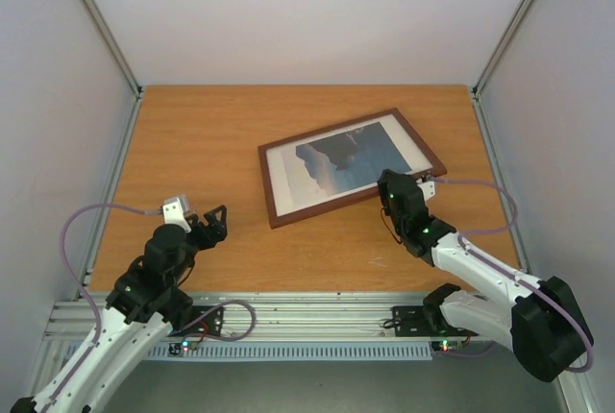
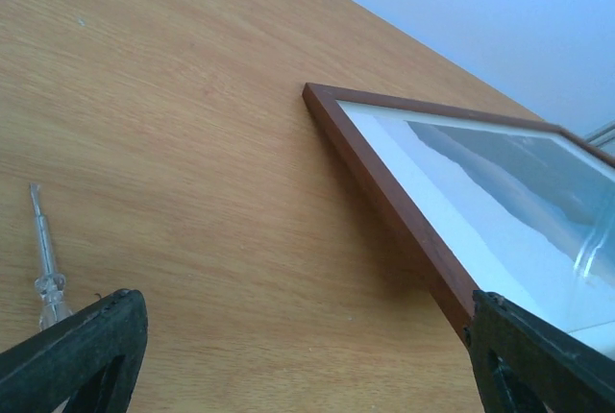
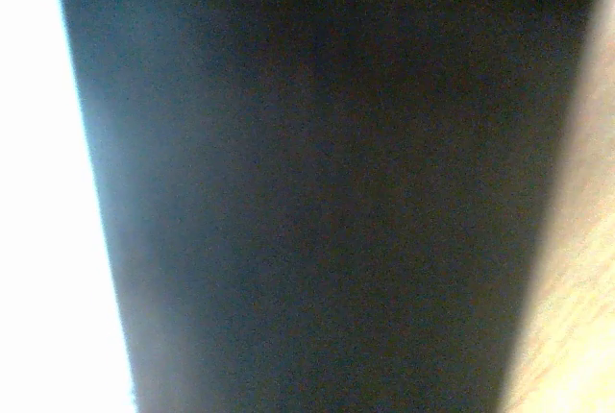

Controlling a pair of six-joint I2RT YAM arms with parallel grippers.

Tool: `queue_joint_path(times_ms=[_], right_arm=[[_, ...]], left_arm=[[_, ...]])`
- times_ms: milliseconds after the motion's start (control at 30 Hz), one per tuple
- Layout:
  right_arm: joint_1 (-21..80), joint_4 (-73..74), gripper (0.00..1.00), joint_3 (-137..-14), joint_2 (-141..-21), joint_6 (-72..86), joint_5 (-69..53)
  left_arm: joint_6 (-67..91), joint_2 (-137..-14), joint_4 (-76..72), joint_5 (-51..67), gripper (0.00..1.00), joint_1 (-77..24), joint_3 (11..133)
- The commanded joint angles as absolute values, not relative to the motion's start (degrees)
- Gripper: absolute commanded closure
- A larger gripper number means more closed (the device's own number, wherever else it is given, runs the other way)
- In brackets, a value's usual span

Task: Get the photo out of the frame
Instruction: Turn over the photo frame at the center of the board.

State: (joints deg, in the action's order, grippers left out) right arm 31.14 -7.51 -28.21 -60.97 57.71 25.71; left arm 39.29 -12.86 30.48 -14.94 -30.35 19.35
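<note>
The frame [image 1: 317, 211] is held face up by my right gripper above the middle right of the table, turned at a slant. The photo [image 1: 348, 158] of blue sea and dark cliffs sits inside it behind a white mat [image 1: 283, 178]. My right gripper [image 1: 389, 189] is at the frame's near edge towards its right end; its fingers are hidden. The right wrist view is filled by a dark blurred surface [image 3: 307, 182] pressed close to the lens. My left gripper [image 1: 213, 224] is open and empty, left of the frame. The left wrist view shows the frame's corner [image 2: 404, 211] and the photo [image 2: 519, 173] between its fingers [image 2: 86, 346].
A thin clear-handled tool [image 2: 45, 259] lies on the wooden table [image 1: 192, 144] near my left gripper. White walls and metal rails enclose the table on three sides. A strip of table [image 3: 586, 288] shows at the right of the right wrist view.
</note>
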Motion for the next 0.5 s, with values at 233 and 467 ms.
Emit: queue_joint_path(times_ms=[233,467], right_arm=[[23.0,8.7,0.99,-18.2,-53.4,57.6,29.8],[19.6,15.3,0.94,-16.3,-48.5,57.8,29.9]], left_arm=[[40.9,-15.6,25.9,-12.6,0.09,-30.1,19.0],[41.7,-16.4,25.4,-11.4,0.09,-30.1,19.1]])
